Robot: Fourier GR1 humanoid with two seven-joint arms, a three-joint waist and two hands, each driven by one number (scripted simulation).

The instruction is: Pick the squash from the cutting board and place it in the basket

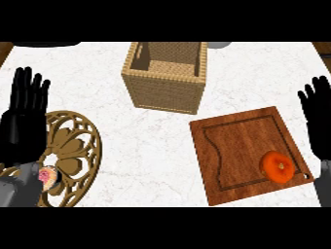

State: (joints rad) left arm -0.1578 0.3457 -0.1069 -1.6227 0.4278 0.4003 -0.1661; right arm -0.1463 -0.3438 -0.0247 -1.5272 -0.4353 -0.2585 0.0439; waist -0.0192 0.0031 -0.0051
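An orange squash [278, 166] lies on the wooden cutting board [240, 146], close to the board's near right corner. The woven basket [166, 80] stands at the back centre of the counter, its top open and nothing showing inside. My right hand [327, 121] stands open at the right edge, fingers up, just right of the board and apart from the squash. My left hand [21, 116] stands open at the left edge, fingers up, far from both board and basket.
A gold openwork trivet [71, 155] lies at the left, partly under my left forearm, with a small pink-and-white item [47, 176] beside the wrist. White marble counter [154, 146] lies between trivet and board. Dark wood shows at both far corners.
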